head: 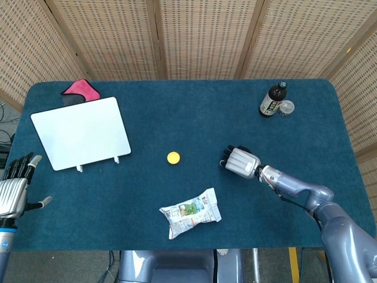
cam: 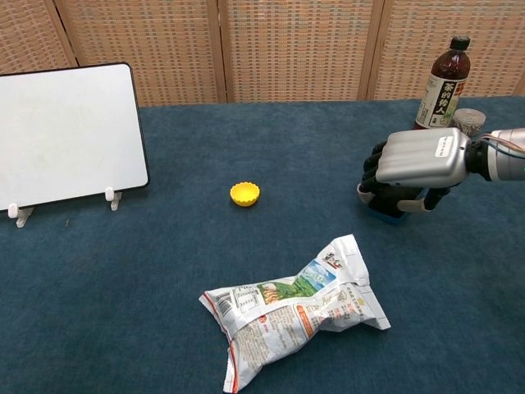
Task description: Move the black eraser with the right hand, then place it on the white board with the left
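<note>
The black eraser lies on the blue table right of centre, mostly covered by my right hand. That hand's fingers curl down around it, and only its lower edge shows in the chest view. In the head view my right hand hides the eraser. The white board stands propped on small feet at the table's far left, also seen as the white board in the chest view. My left hand hangs off the table's left edge with fingers apart, holding nothing.
A yellow cap sits mid-table and a crumpled snack bag lies near the front edge. A dark bottle and a small cup stand at the back right. A pink cloth lies behind the board.
</note>
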Robot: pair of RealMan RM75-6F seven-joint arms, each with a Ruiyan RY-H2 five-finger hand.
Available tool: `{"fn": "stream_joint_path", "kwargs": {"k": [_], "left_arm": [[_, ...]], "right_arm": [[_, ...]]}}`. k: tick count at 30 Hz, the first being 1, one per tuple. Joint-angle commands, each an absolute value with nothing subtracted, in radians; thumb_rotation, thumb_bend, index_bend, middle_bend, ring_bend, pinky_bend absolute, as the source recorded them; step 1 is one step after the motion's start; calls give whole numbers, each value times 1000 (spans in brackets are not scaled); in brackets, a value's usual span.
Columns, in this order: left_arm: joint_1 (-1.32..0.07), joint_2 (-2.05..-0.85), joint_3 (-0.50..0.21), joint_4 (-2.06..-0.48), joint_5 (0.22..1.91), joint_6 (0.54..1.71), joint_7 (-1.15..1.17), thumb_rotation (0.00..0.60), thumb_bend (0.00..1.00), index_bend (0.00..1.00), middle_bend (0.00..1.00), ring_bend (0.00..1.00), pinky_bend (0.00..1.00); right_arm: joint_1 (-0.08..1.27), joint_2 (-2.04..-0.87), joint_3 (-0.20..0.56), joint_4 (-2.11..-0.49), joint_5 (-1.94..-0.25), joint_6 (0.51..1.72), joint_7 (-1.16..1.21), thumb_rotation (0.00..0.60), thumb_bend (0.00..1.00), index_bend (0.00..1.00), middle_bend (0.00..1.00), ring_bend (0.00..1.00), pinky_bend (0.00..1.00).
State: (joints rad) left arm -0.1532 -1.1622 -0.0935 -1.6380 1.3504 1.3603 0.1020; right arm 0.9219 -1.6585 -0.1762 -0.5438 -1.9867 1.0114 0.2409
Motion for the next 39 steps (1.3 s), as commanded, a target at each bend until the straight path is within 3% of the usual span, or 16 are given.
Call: {"fn": "stream_joint_path", "kwargs": {"k": [1,11,18,26,39], "left_arm": [[-155,-1162,-93,-1638,1348,1357,103,600,78,0,0,0,14],[-158,-1161,-89,-1641,1348,1359,104,600,77,0,0,0,14],[-162,-1161,-87,-1641,1344,1351,106,600,78,0,0,0,14],[-167,-1155,-90,-1644,1334,1343,99,600,79,0,0,0,14],[-170,-1142,-92,-1637,1313,1326,69,600,80,0,0,0,14]], "right_arm": [[917,-1672,-180,-525,-1970,1025,249,600,619,524,513,377,365],[896,-1672,-141,-533,-1904,1151,271,600,646,574,559,429,426],[964,-1589,-79,-749,-1885,1233,244,600,646,574,559,429,426],[1128,-1545,-14,-1087,-1911,1075,42,600,646,574,559,429,432],[1286,-1710,87,-1101,-1853,843,-149,600,672,574,556,429,452]]}}
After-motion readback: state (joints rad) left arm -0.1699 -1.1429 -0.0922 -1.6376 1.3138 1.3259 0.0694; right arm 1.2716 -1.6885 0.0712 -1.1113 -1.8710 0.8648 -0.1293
